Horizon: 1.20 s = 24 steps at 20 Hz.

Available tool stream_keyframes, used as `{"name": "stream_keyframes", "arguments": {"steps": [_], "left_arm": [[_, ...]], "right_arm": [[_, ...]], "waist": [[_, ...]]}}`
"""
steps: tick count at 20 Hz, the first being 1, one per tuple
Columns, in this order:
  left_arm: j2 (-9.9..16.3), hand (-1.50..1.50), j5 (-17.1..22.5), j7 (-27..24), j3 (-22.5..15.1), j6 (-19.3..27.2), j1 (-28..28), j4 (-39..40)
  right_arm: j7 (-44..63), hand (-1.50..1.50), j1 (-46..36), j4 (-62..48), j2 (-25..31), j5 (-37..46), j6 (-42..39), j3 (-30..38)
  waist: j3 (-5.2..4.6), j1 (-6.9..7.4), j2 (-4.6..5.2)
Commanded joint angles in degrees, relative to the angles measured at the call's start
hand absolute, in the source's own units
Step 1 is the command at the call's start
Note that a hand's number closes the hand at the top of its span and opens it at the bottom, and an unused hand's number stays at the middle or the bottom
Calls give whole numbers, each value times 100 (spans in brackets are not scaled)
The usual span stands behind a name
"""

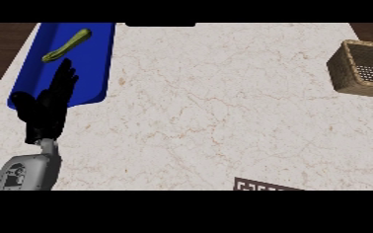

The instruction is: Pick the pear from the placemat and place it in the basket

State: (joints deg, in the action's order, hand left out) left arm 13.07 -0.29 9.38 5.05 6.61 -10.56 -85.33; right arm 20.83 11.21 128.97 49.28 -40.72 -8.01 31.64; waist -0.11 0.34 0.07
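Note:
A blue placemat (91,69) lies at the counter's far left. On its far part rests a long yellow-green fruit (67,45), the pear of the task, lying slanted. My left hand (48,109) is over the mat's near left corner, open, with straight fingers pointing up toward the fruit; the fingertips stop just short of it. A woven basket (348,65) sits at the right edge, partly cut off by the view. My right hand does not show.
The marble counter (211,108) spreads between mat and basket. A dark patterned object (262,184) pokes in at the lower edge. Dark wood (13,34) shows beyond the counter's far left corner.

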Motion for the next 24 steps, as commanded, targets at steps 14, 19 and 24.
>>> {"name": "stream_keyframes", "arguments": {"steps": [14, 19, 24], "left_arm": [[-78, 0, -37, 87, 23, -116, -278, 136], [-144, 0, -149, 60, -25, -54, -343, 166], [16, 0, 6, 154, 141, -257, -232, 18]], "right_arm": [[207, 150, -3373, -2938, 1092, 1889, 353, -2308], [40, 150, -4191, -4294, 901, 2257, -89, -2549], [-957, 150, -4232, -5417, 508, 2985, -409, -2625]], "waist": [[7, 104, 25], [8, 99, 23], [12, 62, 15]]}}
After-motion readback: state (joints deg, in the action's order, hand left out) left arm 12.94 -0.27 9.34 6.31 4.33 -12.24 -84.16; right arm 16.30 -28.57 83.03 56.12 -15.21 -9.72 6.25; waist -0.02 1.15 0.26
